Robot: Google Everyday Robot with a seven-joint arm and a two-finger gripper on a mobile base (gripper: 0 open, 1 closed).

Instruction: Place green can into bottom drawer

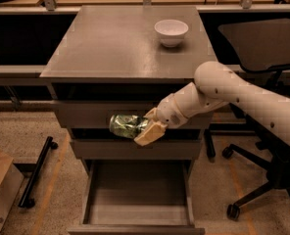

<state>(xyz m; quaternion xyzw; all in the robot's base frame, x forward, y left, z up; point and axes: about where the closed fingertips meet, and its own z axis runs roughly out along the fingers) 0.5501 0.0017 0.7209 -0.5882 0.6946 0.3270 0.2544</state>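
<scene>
The green can (126, 125) lies on its side in my gripper (146, 127), which is shut on the can's right end. I hold it in the air in front of the two shallower drawer fronts of the grey cabinet (86, 53). The bottom drawer (137, 199) is pulled open below the can, and its grey inner floor shows. My white arm (233, 94) reaches in from the right.
A white bowl (171, 32) stands on the cabinet top at the back right. A black office chair (267, 146) stands to the right. A black bar on wheels (37, 173) and a cardboard box (0, 187) lie on the floor at left.
</scene>
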